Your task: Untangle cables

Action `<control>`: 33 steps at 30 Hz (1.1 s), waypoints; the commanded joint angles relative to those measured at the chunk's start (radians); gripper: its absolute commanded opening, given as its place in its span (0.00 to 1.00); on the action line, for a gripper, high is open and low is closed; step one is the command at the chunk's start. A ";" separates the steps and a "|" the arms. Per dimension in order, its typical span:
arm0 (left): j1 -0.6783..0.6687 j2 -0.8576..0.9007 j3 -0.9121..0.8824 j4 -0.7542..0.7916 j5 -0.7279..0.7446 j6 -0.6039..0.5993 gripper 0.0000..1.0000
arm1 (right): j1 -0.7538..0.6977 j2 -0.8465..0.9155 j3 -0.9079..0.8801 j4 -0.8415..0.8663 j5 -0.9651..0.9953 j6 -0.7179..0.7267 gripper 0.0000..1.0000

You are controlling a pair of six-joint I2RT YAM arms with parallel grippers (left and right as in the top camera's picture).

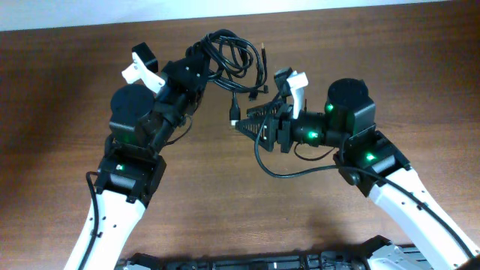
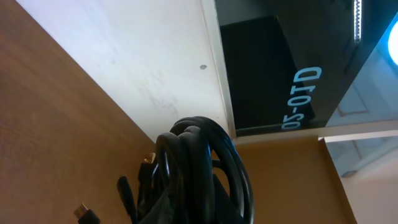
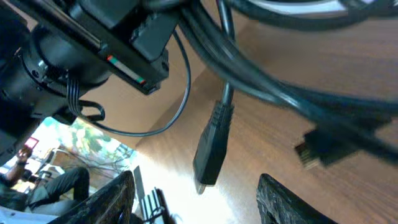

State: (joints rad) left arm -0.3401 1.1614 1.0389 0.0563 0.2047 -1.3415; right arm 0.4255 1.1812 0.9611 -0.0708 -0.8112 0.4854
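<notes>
The cables are a bunch of thin black loops at the far middle of the wooden table. My left gripper is at the bunch's left side and looks shut on it. In the left wrist view the bundle fills the jaws and hides the fingers, and a small plug shows at the lower left. One cord hangs down, ending in a black plug. My right gripper is open just below it. In the right wrist view the plug hangs between the spread fingers, untouched. A second plug shows blurred to the right.
The right arm's own thicker cable loops through the air past its gripper and back over the arm. The left arm's body stands close ahead of the right gripper. The table's far edge meets a white wall. A dark rack lies along the near edge.
</notes>
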 commanded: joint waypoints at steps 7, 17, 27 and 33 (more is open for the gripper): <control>-0.135 0.005 0.013 0.021 0.000 -0.021 0.00 | 0.006 -0.001 0.006 0.048 0.010 -0.014 0.33; -0.056 0.007 0.013 0.009 -0.275 -0.019 0.00 | 0.006 -0.001 0.006 -0.187 0.007 -0.039 0.04; 0.018 0.007 0.013 0.010 -0.174 0.298 0.00 | 0.005 -0.002 0.006 -0.242 0.099 -0.063 0.60; 0.018 0.007 0.013 0.009 0.196 0.832 0.00 | -0.061 -0.051 0.006 -0.242 0.174 -0.063 0.65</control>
State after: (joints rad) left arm -0.3248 1.1709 1.0389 0.0555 0.1680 -0.8703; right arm 0.4133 1.1774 0.9630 -0.3145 -0.6765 0.4301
